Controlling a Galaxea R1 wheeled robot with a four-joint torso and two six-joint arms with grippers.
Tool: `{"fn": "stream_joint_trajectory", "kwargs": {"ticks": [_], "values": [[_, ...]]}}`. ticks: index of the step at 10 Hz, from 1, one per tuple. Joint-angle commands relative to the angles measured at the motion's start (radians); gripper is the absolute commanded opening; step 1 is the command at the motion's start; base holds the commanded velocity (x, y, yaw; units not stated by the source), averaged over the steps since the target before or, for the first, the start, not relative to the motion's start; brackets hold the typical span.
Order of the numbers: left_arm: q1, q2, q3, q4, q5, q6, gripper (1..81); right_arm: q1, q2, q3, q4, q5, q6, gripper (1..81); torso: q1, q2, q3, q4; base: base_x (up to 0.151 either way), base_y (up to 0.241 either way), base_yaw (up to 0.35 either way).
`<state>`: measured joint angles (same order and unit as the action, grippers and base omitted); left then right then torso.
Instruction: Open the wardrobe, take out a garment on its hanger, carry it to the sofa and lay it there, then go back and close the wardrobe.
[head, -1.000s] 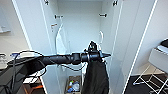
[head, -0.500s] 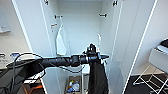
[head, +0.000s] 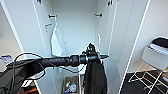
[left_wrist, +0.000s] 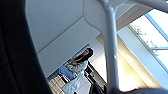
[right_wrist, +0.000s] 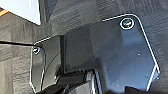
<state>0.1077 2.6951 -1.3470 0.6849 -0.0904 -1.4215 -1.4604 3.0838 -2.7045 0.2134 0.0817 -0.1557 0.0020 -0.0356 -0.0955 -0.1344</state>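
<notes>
The wardrobe (head: 75, 30) is standing open, its flat white doors swung to either side and its smooth white interior exposed. Two black rail brackets (head: 52, 16) are projecting from the inner side walls near the top.

The left arm is reaching across the head view from the left as a black cylindrical tube with loose cables looping beside it. The left end effector (head: 96, 57) is positioned in front of the open compartment. It is carrying the garment (head: 95, 76), a soft black fabric piece hanging straight down from the end effector in limp folds. The hanger (left_wrist: 111, 47) is appearing in the left wrist view as a thin, smooth white bar running close past the camera (the finger position around it cannot be made out, so the grip itself cannot be confirmed).

A white garment (head: 57, 43) is hanging inside the wardrobe at the left wall, well apart from the black one. On the wardrobe floor, a low box (head: 71, 86) is holding small colored items, too blurred to identify.

A white wire-frame chair (head: 156, 60) is standing at the right on dark carpet (right_wrist: 22, 60), which is showing a woven, ribbed texture in the right wrist view.

A person (left_wrist: 77, 65) in a light grey top is visible in the left wrist view.
</notes>
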Motion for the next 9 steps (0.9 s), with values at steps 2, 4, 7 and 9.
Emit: {"fn": "stream_joint_trajectory", "kwargs": {"ticks": [2,4,7,9], "values": [[-0.193,-0.004,0.017,0.025,-0.032,0.019,1.0,0.047,0.003,0.005,0.011,-0.048,0.001,81.1,0.0,0.0,0.0,0.0,0.0,0.0,-0.215],[-0.193,-0.007,0.015,0.03,-0.032,0.019,1.0,0.041,0.005,0.005,0.009,-0.046,0.001,81.1,0.0,0.0,0.0,0.0,0.0,0.0,-0.215],[-0.182,-0.009,0.022,0.036,-0.028,0.024,1.0,0.024,0.005,0.005,0.001,-0.048,-0.001,81.1,0.0,0.0,0.0,0.0,0.0,0.0,-0.214],[-0.179,-0.017,0.015,0.036,-0.032,0.024,1.0,0.014,0.0,0.0,0.001,-0.046,-0.002,81.1,0.0,0.0,0.0,0.0,0.0,0.0,-0.214]]}}
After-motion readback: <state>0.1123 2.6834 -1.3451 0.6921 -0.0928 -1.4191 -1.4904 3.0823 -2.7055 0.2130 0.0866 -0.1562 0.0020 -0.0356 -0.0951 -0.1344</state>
